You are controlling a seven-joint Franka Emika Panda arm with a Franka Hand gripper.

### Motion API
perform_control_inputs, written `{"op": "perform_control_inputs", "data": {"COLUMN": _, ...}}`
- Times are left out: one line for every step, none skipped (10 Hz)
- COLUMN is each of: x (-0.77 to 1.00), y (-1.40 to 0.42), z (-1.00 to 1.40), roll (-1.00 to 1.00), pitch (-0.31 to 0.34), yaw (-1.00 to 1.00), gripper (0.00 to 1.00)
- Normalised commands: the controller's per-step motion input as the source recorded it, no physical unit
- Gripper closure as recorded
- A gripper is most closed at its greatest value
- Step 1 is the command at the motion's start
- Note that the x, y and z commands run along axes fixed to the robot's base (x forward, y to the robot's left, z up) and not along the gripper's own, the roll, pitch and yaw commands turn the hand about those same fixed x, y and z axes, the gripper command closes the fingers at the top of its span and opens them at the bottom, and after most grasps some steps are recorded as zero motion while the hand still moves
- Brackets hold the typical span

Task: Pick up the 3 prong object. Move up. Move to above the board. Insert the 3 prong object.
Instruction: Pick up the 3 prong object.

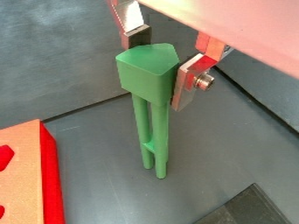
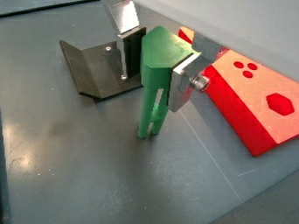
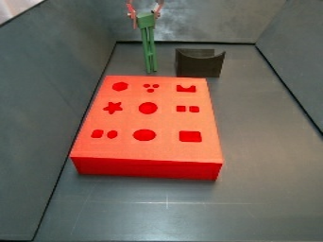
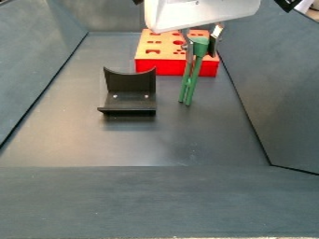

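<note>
Between the hand's point(image 1: 167, 59) silver plates sits the green 3 prong object point(image 1: 149, 105), clamped at its blocky top, upright, prongs down at the desk point(image 2: 93, 166). Just beside it: red board point(image 2: 251, 101). Further off, dark curved holder point(image 4: 126, 91).

I see a dark grey tabletop point(image 3: 265, 142) with raised walls around it. The board point(image 3: 149, 128) lies flat on it, cutouts facing up. Beyond the board's far edge stands the fixture point(image 3: 198, 62), close to the board but apart from it. Beside the fixture, the 3 prong object point(image 4: 189, 75) stands upright, prongs down at the tabletop, its blocky top between the fingers point(image 2: 184, 83) of the gripper point(image 2: 155, 54).
</note>
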Motion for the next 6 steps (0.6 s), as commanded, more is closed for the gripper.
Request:
{"op": "perform_control_inputs", "data": {"x": 0.03, "y": -0.21, "z": -0.01, "roll": 0.08, "pitch": 0.0, "yaw": 0.0, "gripper": 1.0}}
{"op": "perform_control_inputs", "data": {"x": 0.0, "y": 0.0, "z": 0.0, "roll": 0.0, "pitch": 0.0, "yaw": 0.0, "gripper": 1.0}}
{"op": "perform_control_inputs", "data": {"x": 0.0, "y": 0.0, "z": 0.0, "roll": 0.0, "pitch": 0.0, "yaw": 0.0, "gripper": 1.0}}
{"op": "perform_control_inputs", "data": {"x": 0.0, "y": 0.0, "z": 0.0, "roll": 0.0, "pitch": 0.0, "yaw": 0.0, "gripper": 1.0}}
{"op": "perform_control_inputs", "data": {"x": 0.0, "y": 0.0, "z": 0.0, "roll": 0.0, "pitch": 0.0, "yaw": 0.0, "gripper": 1.0}}
{"op": "perform_control_inputs", "data": {"x": 0.0, "y": 0.0, "z": 0.0, "roll": 0.0, "pitch": 0.0, "yaw": 0.0, "gripper": 1.0}}
